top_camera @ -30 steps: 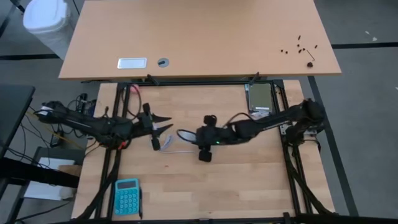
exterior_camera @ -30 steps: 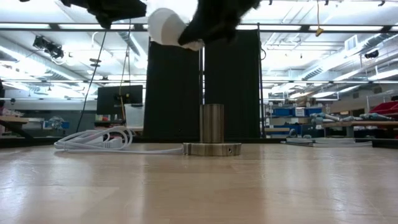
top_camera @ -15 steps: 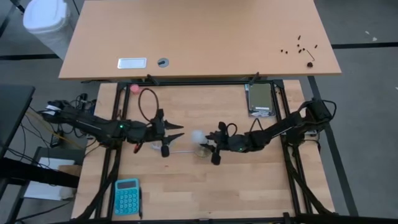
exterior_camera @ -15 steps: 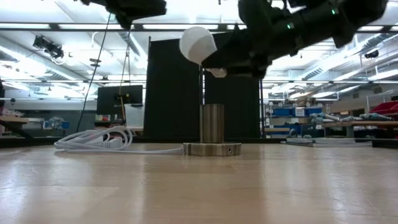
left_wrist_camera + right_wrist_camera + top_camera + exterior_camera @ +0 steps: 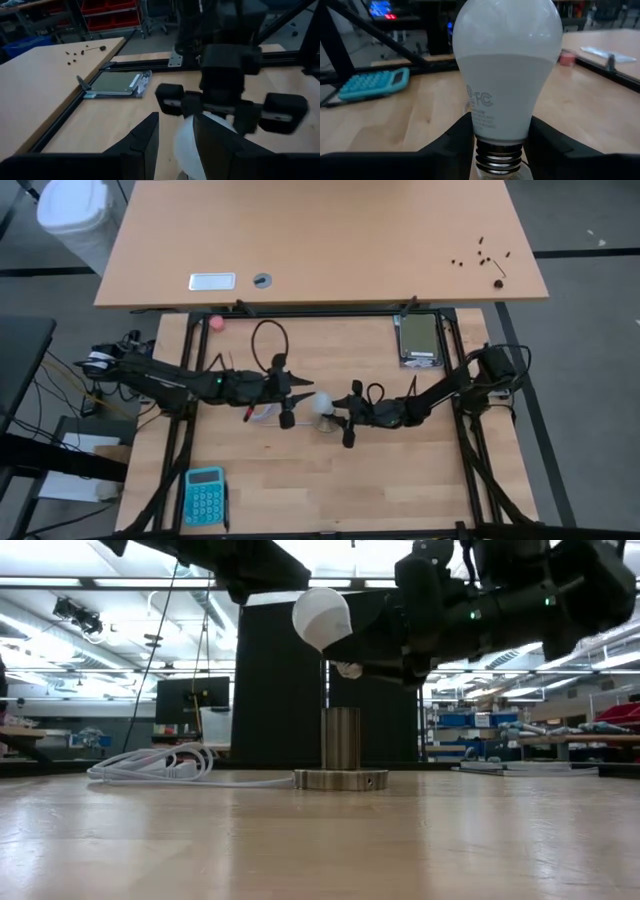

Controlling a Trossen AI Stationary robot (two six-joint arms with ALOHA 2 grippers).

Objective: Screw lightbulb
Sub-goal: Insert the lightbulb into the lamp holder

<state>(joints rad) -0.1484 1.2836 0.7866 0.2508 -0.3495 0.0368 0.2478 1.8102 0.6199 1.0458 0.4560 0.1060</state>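
The white frosted lightbulb (image 5: 322, 402) hangs over the middle of the table in my right gripper (image 5: 338, 406), which is shut on its narrow end. In the low view the bulb (image 5: 322, 618) is tilted, its base just above the upright metal socket (image 5: 341, 740), whose round foot rests on the table. My left gripper (image 5: 297, 388) hovers close to the globe's left side, fingers part open with nothing between them. The bulb (image 5: 186, 145) shows just beyond its fingertips, and I see no touch. My right gripper pinches the bulb between its two fingers (image 5: 451, 142) where the white neck meets the silvery screw base (image 5: 496, 150). The fingers come in nearly level from the table's right. The bulb is lifted clear of the socket, its globe leaning up and toward the left.
The socket's white cord (image 5: 160, 765) lies coiled on the table to the left. A teal calculator (image 5: 204, 495) sits near the front left edge. A pink ball (image 5: 215, 321) lies at the far left and a grey flat device (image 5: 418, 340) at the far right.
My right gripper has come down and swung to nearly level. It has brought the bulb from high at the left to just above the socket, the globe now turned more upward. My left gripper has moved toward the table's right, up to the bulb.
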